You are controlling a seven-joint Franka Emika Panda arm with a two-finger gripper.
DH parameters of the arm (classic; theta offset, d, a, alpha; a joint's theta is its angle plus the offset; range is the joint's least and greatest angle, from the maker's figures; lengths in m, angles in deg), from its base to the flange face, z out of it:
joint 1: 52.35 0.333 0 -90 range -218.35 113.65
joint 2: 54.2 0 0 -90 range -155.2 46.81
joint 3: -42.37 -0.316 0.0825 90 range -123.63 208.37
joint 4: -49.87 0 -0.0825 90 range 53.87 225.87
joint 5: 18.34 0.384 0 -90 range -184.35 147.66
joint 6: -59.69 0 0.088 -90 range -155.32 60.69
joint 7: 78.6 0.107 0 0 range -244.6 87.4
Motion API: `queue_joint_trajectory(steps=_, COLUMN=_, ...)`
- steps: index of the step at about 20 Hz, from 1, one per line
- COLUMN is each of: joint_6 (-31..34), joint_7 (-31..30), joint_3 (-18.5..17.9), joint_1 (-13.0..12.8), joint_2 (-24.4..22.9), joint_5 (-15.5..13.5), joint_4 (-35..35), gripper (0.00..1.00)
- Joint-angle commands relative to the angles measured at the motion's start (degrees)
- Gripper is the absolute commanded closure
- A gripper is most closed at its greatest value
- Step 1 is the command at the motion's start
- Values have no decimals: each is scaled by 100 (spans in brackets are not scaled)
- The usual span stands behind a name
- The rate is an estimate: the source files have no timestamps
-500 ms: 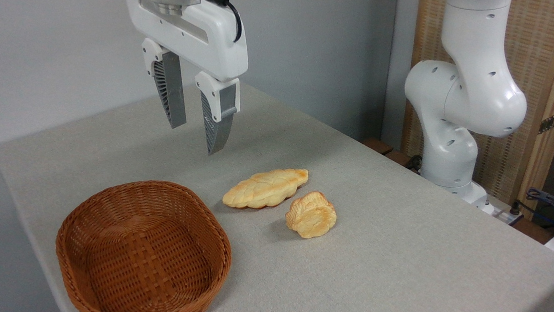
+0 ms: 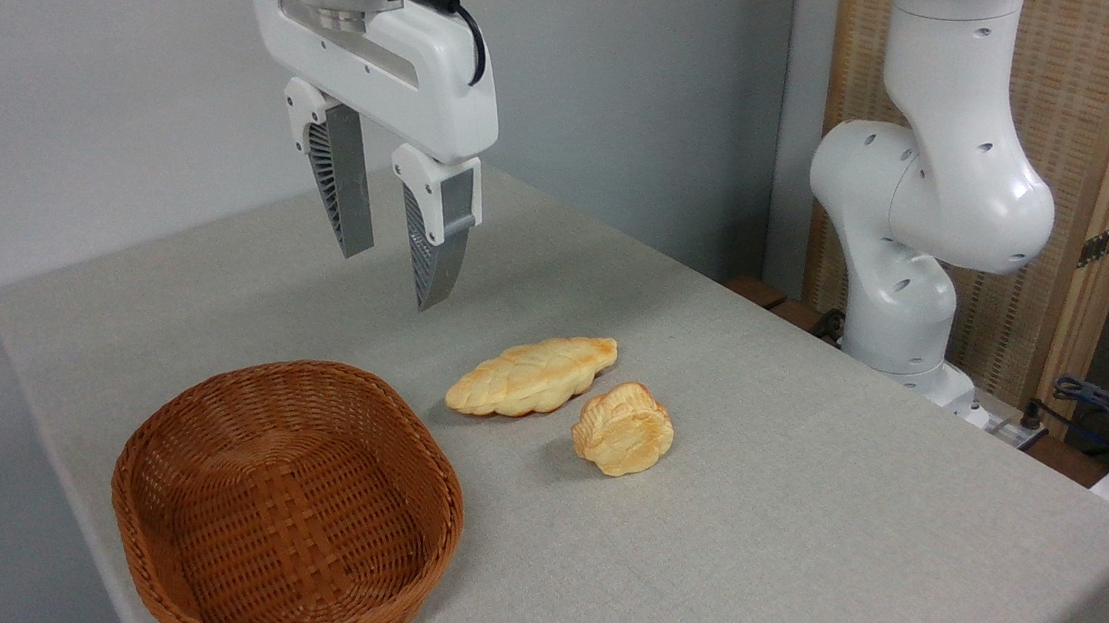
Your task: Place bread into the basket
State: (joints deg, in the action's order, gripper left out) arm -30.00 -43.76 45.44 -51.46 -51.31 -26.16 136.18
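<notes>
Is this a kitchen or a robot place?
Most likely a robot lab, not a kitchen. A white robot arm stands at a plain grey table, cables lie at the right, and only a basket and two breads sit out.

Long, flat golden-yellow braided bread, ridged on top, flat on the cloth at mid-frame, angled up toward the right. Brown woven wicker basket, shallow and rounded-rectangular, upright at lower left, just beside the loaf's lower-left tip.
</notes>
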Motion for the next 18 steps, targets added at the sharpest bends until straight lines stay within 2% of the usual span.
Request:
queue_joint_trajectory(steps=1, joint_6=-102, joint_7=-109, joint_3=-26, joint_1=-18, joint_2=-122, joint_5=17, joint_4=150, gripper=0)
queue_joint_trajectory(steps=7, joint_6=-163, joint_7=-83, joint_3=9, joint_1=-27, joint_2=-235, joint_5=9, joint_4=465, gripper=0)
queue_joint_trajectory(steps=10, joint_6=-671, joint_7=242, joint_3=88, joint_1=-62, joint_2=-700, joint_5=-27, joint_4=1297, gripper=0)
queue_joint_trajectory(steps=13, joint_6=-1121, joint_7=392, joint_3=89, joint_1=-299, joint_2=-1123, joint_5=-18, joint_4=2020, gripper=0)
queue_joint_trajectory(steps=18, joint_6=-1139, joint_7=1120, joint_3=97, joint_1=-677, joint_2=-1281, joint_5=-18, joint_4=2697, gripper=0)
